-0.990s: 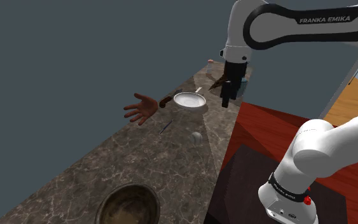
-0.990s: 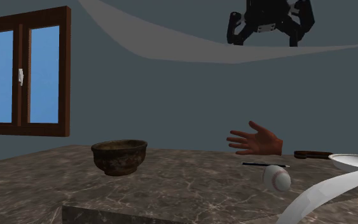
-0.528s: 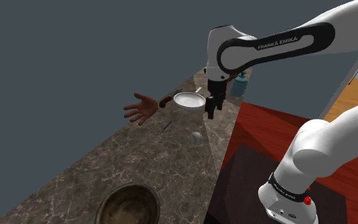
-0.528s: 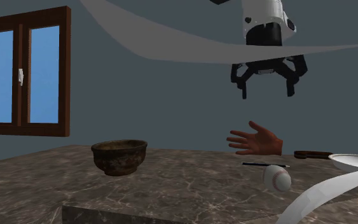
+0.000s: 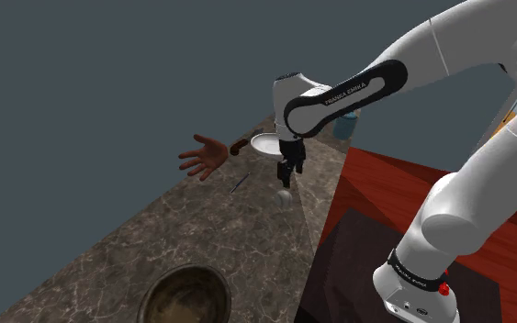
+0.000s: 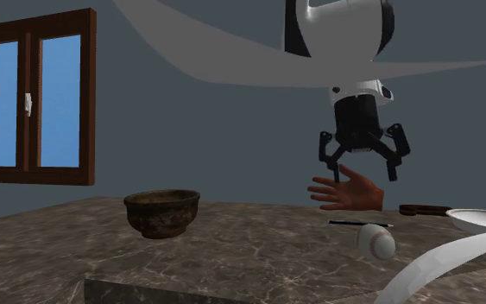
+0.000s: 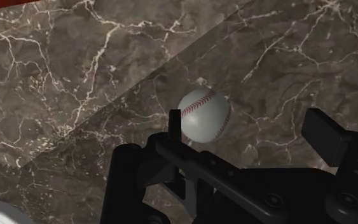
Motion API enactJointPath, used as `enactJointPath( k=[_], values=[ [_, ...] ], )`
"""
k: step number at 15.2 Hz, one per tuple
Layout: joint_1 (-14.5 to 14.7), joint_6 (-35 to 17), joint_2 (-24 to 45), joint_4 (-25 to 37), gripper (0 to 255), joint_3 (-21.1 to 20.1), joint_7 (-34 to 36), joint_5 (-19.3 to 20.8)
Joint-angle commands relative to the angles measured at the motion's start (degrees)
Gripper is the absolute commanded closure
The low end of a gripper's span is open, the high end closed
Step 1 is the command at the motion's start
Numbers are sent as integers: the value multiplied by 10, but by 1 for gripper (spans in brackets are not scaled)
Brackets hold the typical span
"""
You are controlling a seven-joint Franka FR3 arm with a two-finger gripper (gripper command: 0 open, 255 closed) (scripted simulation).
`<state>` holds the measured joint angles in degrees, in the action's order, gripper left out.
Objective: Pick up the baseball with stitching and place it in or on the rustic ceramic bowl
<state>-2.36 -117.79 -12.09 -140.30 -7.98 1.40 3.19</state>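
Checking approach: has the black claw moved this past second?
Yes. In the second exterior view the black two-finger claw dropped from the top edge to just above the brown hand figure.

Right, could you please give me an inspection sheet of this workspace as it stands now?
Surface: dark brown marble counter with white veins, level.
Job's things: white baseball with red stitching lies on the counter, untouched; rough brown ceramic bowl stands upright, well apart from the ball, and looks empty.
Clutter: brown model hand, thin dark stick and white round pan, all beyond the ball.
Gripper: black two-finger gripper is open and hovers above the baseball without touching it.
Cables: nothing seen.
Surroundings: grey wall; wood-framed window showing blue; red floor beside the counter.
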Motion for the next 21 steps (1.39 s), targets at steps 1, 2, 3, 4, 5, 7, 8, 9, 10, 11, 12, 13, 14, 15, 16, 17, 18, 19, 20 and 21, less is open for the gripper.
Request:
enactJointPath(
  k=[1, 2, 3, 4, 5, 7, 8, 9, 10, 11, 12, 13, 14, 15, 16, 17, 18, 19, 20, 21],
  values=[
    [-4, -28, 51, 15, 0, -3, 11, 17],
    [-5, -40, 75, 23, 0, -4, 16, 26],
    [-6, -51, 99, 31, 0, -5, 22, 35],
    [-7, -62, 123, 41, 0, -5, 28, 45],
    [-7, -71, 147, 51, 0, -4, 35, 55],
    [-8, -85, 167, 54, 0, -2, 40, 63],
    [-8, -93, 171, 50, 0, -2, 41, 65],
    [-8, -101, 176, 46, 0, -1, 43, 67],
    [-9, -109, 180, 43, 0, 0, 44, 69],
    [-9, -117, 184, 39, 0, 1, 45, 72],
    [-9, -125, 189, 36, 0, 1, 47, 74],
    [-10, -133, 194, 33, 0, 2, 48, 76],
    [-10, -137, 197, 31, 0, 3, 49, 78],
    [-10, -137, 197, 31, 0, 3, 49, 78],
    [-10, -137, 197, 31, 0, 3, 49, 78],
    [-10, -137, 197, 31, 0, 3, 49, 78],
    [-10, -137, 197, 31, 0, 3, 49, 78],
    [-10, -137, 197, 31, 0, 3, 49, 78],
    [-10, -137, 197, 31, 0, 3, 49, 78],
    [-10, -137, 197, 31, 0, 3, 49, 78]
  ],
)
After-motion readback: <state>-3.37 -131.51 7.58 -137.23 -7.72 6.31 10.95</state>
